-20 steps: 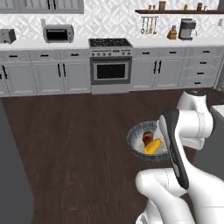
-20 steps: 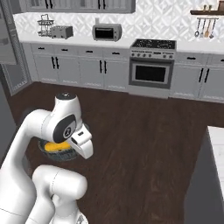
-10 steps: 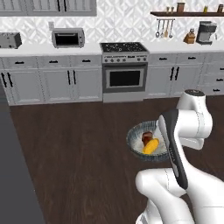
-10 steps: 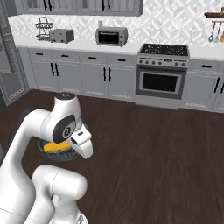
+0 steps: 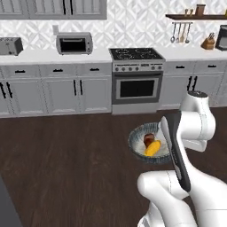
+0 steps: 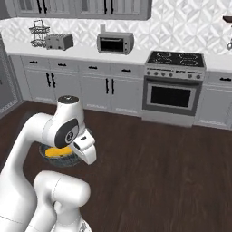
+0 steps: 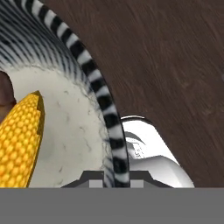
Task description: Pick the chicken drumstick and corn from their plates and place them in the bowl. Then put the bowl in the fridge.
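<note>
Far across the dark wood floor [image 5: 66, 155], a run of grey cabinets [image 5: 53, 95] under a white counter [image 5: 40, 56], with a steel oven [image 5: 135, 80] set into it toward the right. On the counter to the left, a microwave [image 5: 74, 43] and, further left, a toaster [image 5: 10, 45]. Nearer, carried above the floor beside the white arm [image 5: 195, 124] — the bowl [image 5: 137, 148], ribbed dark outside and pale speckled inside. In it, the corn [image 5: 152, 148] lying near the middle, with the chicken drumstick [image 5: 149, 138] touching it on the far side. From the hand camera, the striped rim of the bowl running right at the gripper [image 7: 114, 175], clenched on that rim, one fingertip inside and one outside; corn close on the left of that picture. From the right side, bowl and corn partly hidden behind the arm.
</note>
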Tool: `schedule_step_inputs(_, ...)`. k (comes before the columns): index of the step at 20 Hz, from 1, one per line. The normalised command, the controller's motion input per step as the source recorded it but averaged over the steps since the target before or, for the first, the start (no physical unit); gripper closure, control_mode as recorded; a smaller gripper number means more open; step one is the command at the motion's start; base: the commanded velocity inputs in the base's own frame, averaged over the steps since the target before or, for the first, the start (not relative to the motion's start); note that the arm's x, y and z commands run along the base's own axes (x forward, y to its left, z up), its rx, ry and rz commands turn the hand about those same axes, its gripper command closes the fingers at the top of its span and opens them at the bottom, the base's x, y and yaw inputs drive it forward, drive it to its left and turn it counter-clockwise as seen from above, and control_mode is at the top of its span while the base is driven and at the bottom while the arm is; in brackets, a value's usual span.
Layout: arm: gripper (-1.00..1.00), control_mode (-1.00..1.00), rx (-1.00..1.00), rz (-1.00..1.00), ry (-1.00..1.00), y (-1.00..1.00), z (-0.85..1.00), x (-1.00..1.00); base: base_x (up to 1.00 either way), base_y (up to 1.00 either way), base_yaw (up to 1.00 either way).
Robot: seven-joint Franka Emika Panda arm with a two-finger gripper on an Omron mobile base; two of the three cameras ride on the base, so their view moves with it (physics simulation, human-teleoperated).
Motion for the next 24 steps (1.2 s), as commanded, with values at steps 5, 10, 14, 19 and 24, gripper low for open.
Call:
schedule_step_inputs(5, 1.00, 1.00, 0.00, 0.00, 0.00, 0.00, 0.00, 0.00, 1.00, 0.32, 0.15)
schedule_step_inputs(10, 1.00, 1.00, 0.00, 0.00, 0.00, 0.00, 0.00, 0.00, 1.00, 0.09, 0.40)
schedule_step_inputs(14, 1.00, 1.00, 0.00, 0.00, 0.00, 0.00, 0.00, 0.00, 1.00, 0.00, 0.50)
schedule_step_inputs(19, 1.00, 1.00, 0.00, 0.00, 0.00, 0.00, 0.00, 0.00, 1.00, 0.00, 0.55)
schedule_step_inputs(24, 1.00, 1.00, 0.00, 0.00, 0.00, 0.00, 0.00, 0.00, 1.00, 0.00, 0.59)
